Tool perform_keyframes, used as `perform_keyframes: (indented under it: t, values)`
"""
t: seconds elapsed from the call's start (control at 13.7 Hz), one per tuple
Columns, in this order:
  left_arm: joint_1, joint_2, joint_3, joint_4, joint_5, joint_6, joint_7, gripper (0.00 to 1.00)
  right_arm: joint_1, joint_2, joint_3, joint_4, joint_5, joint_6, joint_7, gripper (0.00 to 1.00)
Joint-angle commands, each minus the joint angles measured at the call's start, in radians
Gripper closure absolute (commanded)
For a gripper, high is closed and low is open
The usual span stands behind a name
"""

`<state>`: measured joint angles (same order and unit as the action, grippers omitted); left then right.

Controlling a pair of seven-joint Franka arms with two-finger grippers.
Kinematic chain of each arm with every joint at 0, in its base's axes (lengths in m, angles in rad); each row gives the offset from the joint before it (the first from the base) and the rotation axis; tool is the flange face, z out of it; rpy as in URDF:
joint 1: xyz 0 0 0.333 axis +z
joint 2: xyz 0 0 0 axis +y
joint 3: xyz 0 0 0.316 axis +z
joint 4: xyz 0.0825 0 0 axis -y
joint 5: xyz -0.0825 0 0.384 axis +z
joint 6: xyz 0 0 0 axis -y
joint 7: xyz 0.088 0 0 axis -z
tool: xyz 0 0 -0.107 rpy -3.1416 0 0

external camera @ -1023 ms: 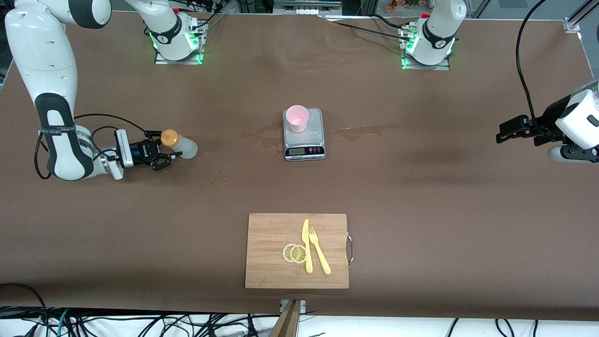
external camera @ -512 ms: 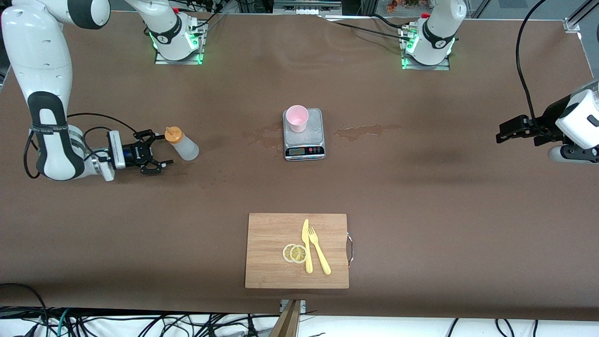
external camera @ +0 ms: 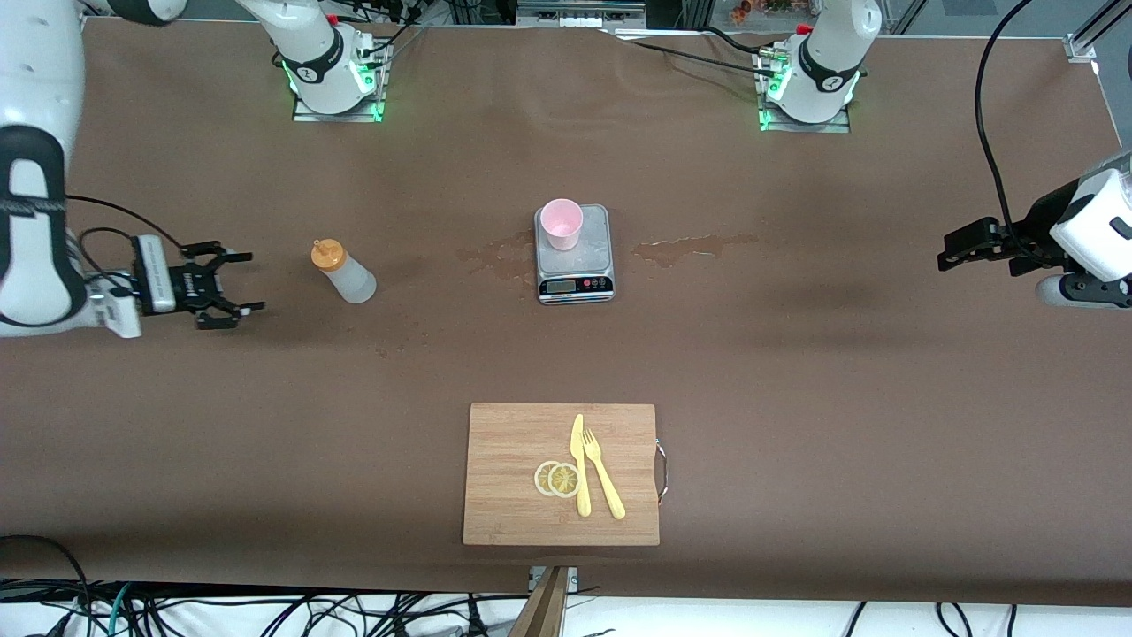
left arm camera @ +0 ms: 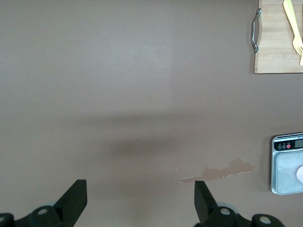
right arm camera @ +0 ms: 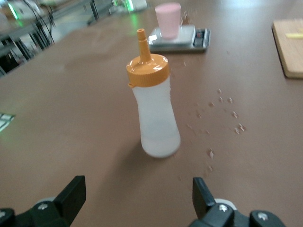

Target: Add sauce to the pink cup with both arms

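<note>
The sauce bottle point(external camera: 343, 272), whitish with an orange nozzle cap, stands alone on the brown table toward the right arm's end. It fills the middle of the right wrist view point(right arm camera: 154, 113). My right gripper point(external camera: 255, 282) is open and empty, low over the table, a short way from the bottle at the right arm's end point(right arm camera: 137, 198). The pink cup point(external camera: 562, 223) stands on the grey scale point(external camera: 575, 257) at the table's middle; both show small in the right wrist view, cup point(right arm camera: 168, 20). My left gripper point(external camera: 944, 255) waits open and empty at the left arm's end point(left arm camera: 139, 201).
A wooden cutting board point(external camera: 562, 473) lies nearer the front camera than the scale, with lemon slices point(external camera: 557, 479), a yellow knife point(external camera: 580, 469) and fork point(external camera: 603, 478). Wet stains point(external camera: 685, 249) mark the table beside the scale. The left wrist view shows the scale's edge point(left arm camera: 286, 165).
My right gripper has let go of the sauce bottle and drawn back toward the right arm's end. The bottle stays standing on the table. The left arm has not moved.
</note>
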<state>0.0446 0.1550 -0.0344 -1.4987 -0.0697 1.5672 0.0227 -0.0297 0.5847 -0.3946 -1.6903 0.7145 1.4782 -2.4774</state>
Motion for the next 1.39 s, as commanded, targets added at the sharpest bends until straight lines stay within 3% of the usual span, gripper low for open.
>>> perform_keyframes:
  t: [0.0, 0.29, 0.51, 1.32]
  values:
    - [-0.002, 0.014, 0.001, 0.029, 0.008, -0.012, 0.014, 0.0, 0.008, -0.231, 0.008, -0.039, -0.165, 0.085, 0.215, 0.0]
    - [-0.002, 0.014, 0.001, 0.029, 0.01, -0.01, 0.014, 0.0, 0.013, -0.429, 0.118, -0.037, -0.401, 0.145, 0.551, 0.0]
    - [-0.002, 0.014, 0.001, 0.029, 0.011, -0.012, 0.014, 0.0, 0.054, -0.499, 0.187, -0.026, -0.547, 0.192, 0.872, 0.0]
    - [-0.002, 0.014, 0.004, 0.029, 0.011, -0.01, 0.019, 0.0, 0.146, -0.605, 0.267, -0.02, -0.607, 0.198, 1.877, 0.0]
